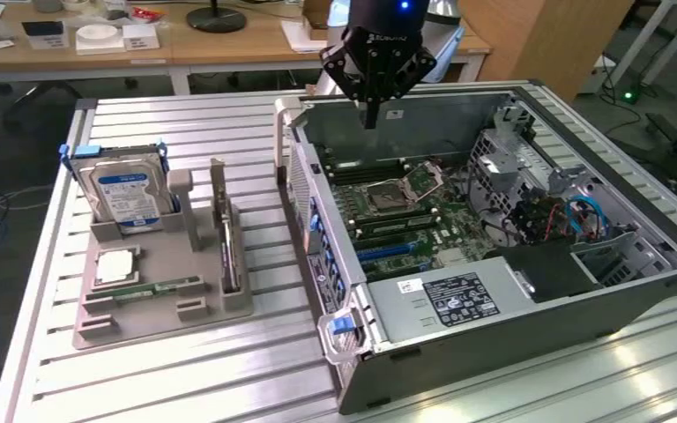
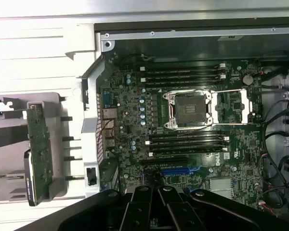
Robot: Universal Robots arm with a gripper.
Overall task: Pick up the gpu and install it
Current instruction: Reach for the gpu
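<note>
- Gripper (image 1: 370,120): closed, fingers brought together to a single tip, nothing between them. It hangs over the far wall of the open computer case (image 1: 468,361), pointing down at the motherboard (image 1: 415,216).
- Gpu (image 1: 230,256): parked on its long edge in a slot of the grey holder tray (image 1: 156,326), off to the exterior view's left of the case and well apart from the gripper. Judged: the upright stance leaves its top edge free for a pinch from above. It is not yet picked up.
- Blue expansion slot (image 2: 176,170): vacant, near the gripper in the wrist view.
- Hard drive (image 1: 127,198): upright in the same tray, to the exterior view's left of the card.
- Memory stick (image 1: 156,286): on its long edge in slotted holders of the tray.
- Counter (image 1: 197,379): slatted metal, carrying tray and case side by side.
</note>
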